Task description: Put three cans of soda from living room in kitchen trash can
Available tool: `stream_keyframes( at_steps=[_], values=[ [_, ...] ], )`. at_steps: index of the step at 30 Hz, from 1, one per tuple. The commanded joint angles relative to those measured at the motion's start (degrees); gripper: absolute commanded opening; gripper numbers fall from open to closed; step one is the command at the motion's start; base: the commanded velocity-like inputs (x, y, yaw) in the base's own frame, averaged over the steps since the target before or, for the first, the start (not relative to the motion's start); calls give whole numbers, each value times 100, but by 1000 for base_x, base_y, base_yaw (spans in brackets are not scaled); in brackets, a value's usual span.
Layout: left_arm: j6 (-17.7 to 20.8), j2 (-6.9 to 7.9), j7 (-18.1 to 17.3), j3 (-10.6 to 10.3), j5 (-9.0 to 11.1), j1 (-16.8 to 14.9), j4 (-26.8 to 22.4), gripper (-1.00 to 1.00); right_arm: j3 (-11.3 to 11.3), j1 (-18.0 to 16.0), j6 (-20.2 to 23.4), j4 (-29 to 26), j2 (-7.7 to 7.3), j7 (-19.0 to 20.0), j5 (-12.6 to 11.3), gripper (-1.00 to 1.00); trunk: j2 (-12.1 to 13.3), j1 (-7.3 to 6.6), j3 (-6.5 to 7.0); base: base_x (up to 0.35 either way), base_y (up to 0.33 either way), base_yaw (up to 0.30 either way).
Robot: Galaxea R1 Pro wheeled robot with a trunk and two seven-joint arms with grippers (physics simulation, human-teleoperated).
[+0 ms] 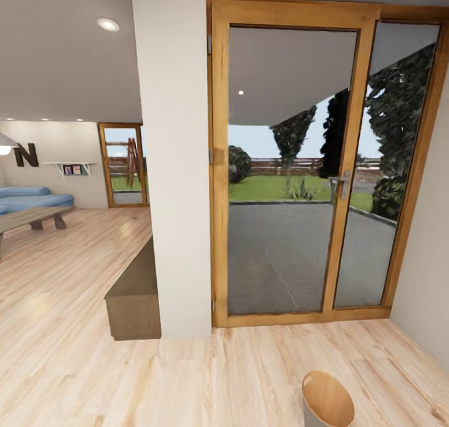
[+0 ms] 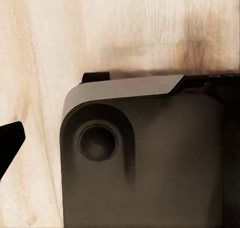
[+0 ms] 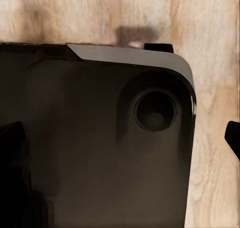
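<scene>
No soda can is in view. The living room lies at the far left of the head view, with its blue sofa (image 1: pixel 34 199) and a low coffee table (image 1: pixel 34 218) on light wood floor. At the bottom edge a round bin (image 1: pixel 327 402) with a tan oval face stands on the floor; I cannot tell if it is the trash can. My left gripper (image 2: pixel 120 143) hangs over my dark base (image 2: pixel 150 158), one dark fingertip (image 2: pixel 10 140) at the frame's edge. My right gripper (image 3: pixel 121 138) is the same, with a fingertip (image 3: pixel 233 138) far to the side. Nothing is between the fingers.
A white pillar (image 1: pixel 178 165) stands straight ahead with a low brown cabinet (image 1: pixel 134 293) against its left side. To the right is a wood-framed glass door (image 1: pixel 293 171) onto a terrace and garden. A grey wall (image 1: pixel 430 271) closes the right side. Open floor leads left towards the sofa.
</scene>
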Motion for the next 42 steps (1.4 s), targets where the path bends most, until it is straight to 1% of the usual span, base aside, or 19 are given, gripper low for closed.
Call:
stream_keyframes(
  at_steps=[1,10,17,24,42],
  values=[
    [-1,0,0,0,1,0,0,100,0,0,0,0,0,0,0,100,2,-2,0,260,-209,-274],
    [-1,0,0,0,3,0,-8,100,2,0,0,0,6,1,0,100,2,-2,0,260,-207,-293],
    [-23,0,0,0,3,0,-9,100,3,0,0,0,7,1,0,100,2,-2,0,271,-122,-232],
    [-28,0,0,0,4,0,-9,100,3,0,0,0,12,-4,0,100,2,-2,0,287,-82,-50],
    [-29,0,0,0,4,0,-9,100,12,0,-32,6,15,-62,3,100,2,-2,0,295,-4,-2]
  ],
)
